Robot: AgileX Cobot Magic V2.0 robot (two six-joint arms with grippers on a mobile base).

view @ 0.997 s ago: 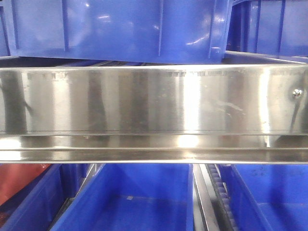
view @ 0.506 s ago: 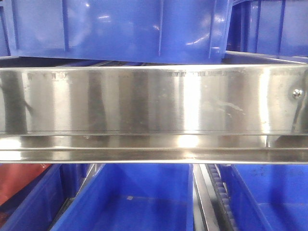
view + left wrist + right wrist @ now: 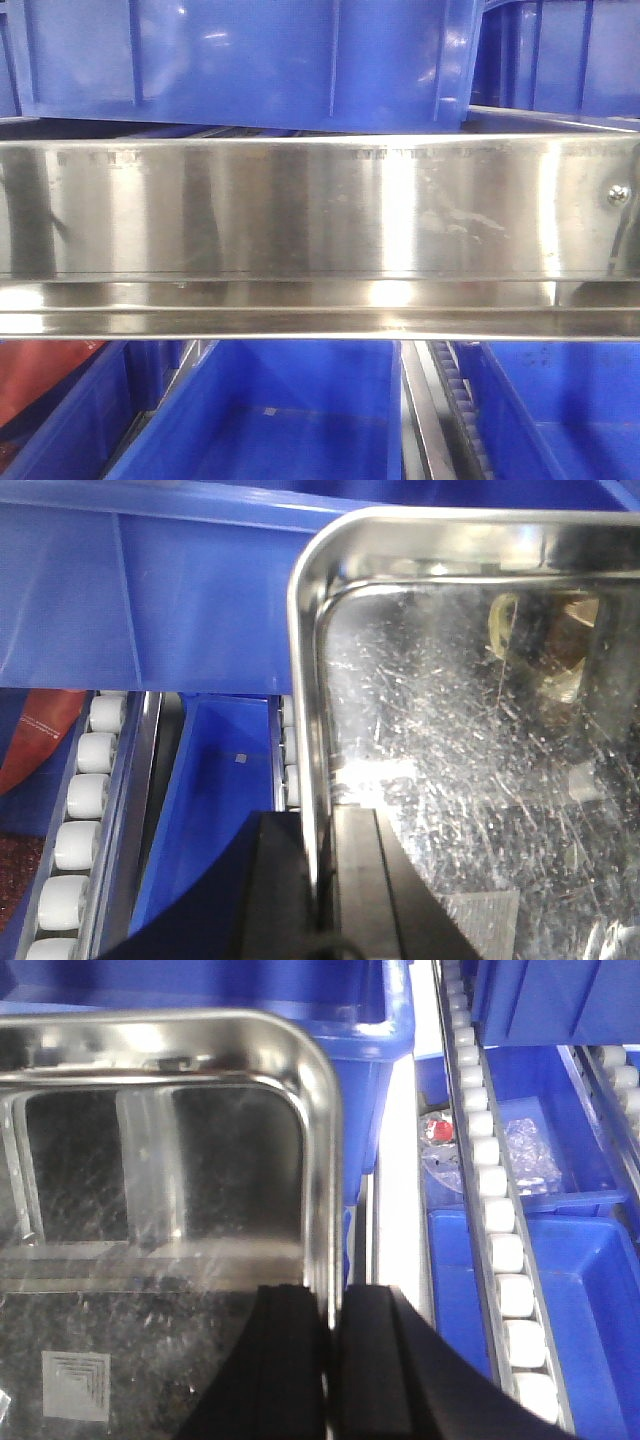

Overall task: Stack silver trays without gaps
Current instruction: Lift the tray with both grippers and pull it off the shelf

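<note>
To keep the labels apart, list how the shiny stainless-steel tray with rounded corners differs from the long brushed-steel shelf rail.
The shiny stainless-steel tray has a rounded corner and a raised rim; the long brushed-steel shelf rail runs straight across the view. The tray's floor is scratched; the rail shows vertical sheen and a screw. The left gripper clamps the tray's rim; nothing grips the rail. Both are reflective metal.

Front view: bright, even light. The brushed-steel rail (image 3: 320, 210) carries vertical glare bands, strongest right of centre, and fine detail is soft. Left wrist view: 1 blown-out white spot on the silver tray (image 3: 450, 740) beside its rim, scratches sparkling. Right wrist view: dimmer, the tray (image 3: 150, 1160) mirroring dark patches, its near edge blurred.
</note>
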